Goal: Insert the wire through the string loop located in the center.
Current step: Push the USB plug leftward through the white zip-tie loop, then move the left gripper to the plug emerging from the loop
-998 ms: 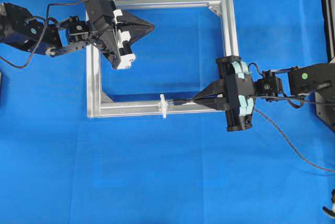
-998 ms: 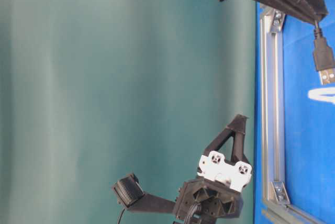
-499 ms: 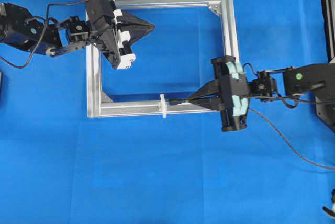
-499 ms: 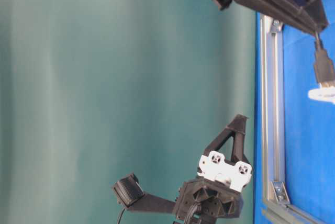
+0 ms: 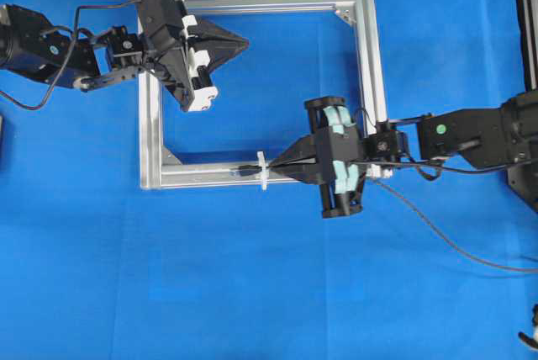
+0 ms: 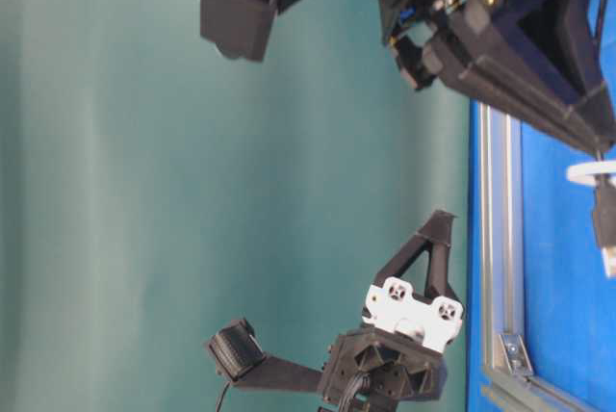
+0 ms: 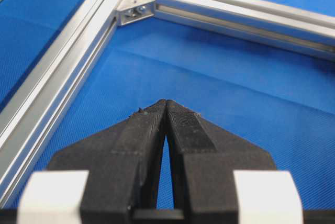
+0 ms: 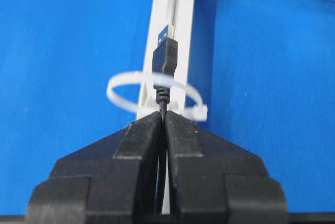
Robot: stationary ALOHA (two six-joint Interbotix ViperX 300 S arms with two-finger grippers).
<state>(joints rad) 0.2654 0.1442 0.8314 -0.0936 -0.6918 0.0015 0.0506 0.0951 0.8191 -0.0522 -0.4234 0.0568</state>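
The right tool (image 8: 163,116) is clenched on the wire (image 8: 165,59), gripping it just behind the plug. The plug's long axis runs along the near bar of the aluminium frame (image 5: 202,175), with its metal tip pointing away from the tool. In the overhead view that direction is toward the left. In the right wrist view the plug body stands inside the string loop (image 8: 125,89), and its tip projects beyond the far side of the loop. The loop is a thin white ring standing upright on the near frame bar, about mid-length. Behind the right tool the remaining wire trails across the blue table (image 5: 252,293) toward the right edge of the overhead view.

The left tool (image 7: 166,110) is fully clenched and grasps nothing. It hangs above the table inside the frame, near the far left corner.
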